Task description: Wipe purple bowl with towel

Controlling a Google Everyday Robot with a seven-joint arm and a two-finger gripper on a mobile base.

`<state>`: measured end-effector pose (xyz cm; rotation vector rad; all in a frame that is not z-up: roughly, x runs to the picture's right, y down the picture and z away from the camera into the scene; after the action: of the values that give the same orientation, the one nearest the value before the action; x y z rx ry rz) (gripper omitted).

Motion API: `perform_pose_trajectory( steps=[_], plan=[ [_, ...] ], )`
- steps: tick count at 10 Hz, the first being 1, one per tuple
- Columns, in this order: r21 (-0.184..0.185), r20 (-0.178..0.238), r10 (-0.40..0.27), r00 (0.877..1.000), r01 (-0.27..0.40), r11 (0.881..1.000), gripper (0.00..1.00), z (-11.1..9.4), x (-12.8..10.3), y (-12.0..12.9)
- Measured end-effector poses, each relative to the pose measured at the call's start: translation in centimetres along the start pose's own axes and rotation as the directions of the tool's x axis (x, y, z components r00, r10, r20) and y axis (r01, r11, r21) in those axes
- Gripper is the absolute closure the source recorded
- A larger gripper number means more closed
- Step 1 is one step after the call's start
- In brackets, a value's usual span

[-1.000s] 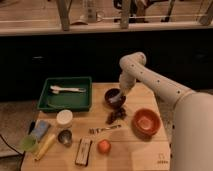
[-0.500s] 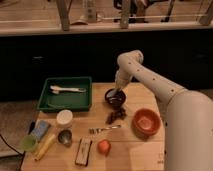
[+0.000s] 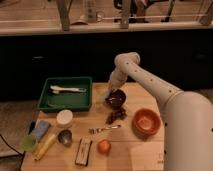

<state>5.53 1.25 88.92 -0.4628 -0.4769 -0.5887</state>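
The purple bowl (image 3: 119, 100) stands on the wooden table behind its middle, dark and glossy. My gripper (image 3: 110, 94) comes down from the white arm onto the bowl's left rim. A small pale scrap, the towel (image 3: 106, 95), shows at the gripper's tip against the bowl's left edge. The gripper looks shut on it. The inside of the bowl is partly hidden by the gripper.
A green tray (image 3: 65, 79) with white utensils is at the back left. An orange bowl (image 3: 146, 121), a dark lump (image 3: 116, 116), a fork (image 3: 105, 129), an orange fruit (image 3: 104, 146), a metal cup (image 3: 65, 136), a white lid (image 3: 64, 117) and a blue pad (image 3: 40, 129) lie in front.
The arm has swung a little to the left, bringing the gripper from over the bowl's middle to its left rim. The bowl stays in place.
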Motion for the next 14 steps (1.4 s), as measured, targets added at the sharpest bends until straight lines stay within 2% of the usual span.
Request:
perform_pose_trajectory(
  steps=[1,3,4,6,8,10,11,13,14],
  plan=[
    [-0.024,0.022,-0.003,1.0,0.004,1.0,1.0,-0.2,-0.4,1.5],
    [-0.07,0.025,0.003,1.0,-0.001,0.998,1.0,-1.5,-0.2,4.5],
    [-0.099,0.009,0.02,1.0,-0.019,0.995,1.0,-2.0,0.7,6.1],
    [-0.121,-0.029,0.064,0.998,-0.067,0.99,1.0,-2.5,2.4,7.0],
    [-0.102,-0.076,0.102,0.992,-0.109,0.989,1.0,-2.5,4.3,6.3],
    [-0.063,-0.099,0.106,0.989,-0.112,0.992,1.0,-2.1,5.4,3.9],
    [-0.04,-0.098,0.088,0.991,-0.093,0.995,1.0,-1.7,5.1,2.2],
    [-0.019,-0.086,0.062,0.994,-0.064,0.998,1.0,-1.3,4.2,0.6],
    [-0.006,-0.064,0.024,0.998,-0.024,1.0,1.0,-0.9,3.2,-0.9]
  ],
)
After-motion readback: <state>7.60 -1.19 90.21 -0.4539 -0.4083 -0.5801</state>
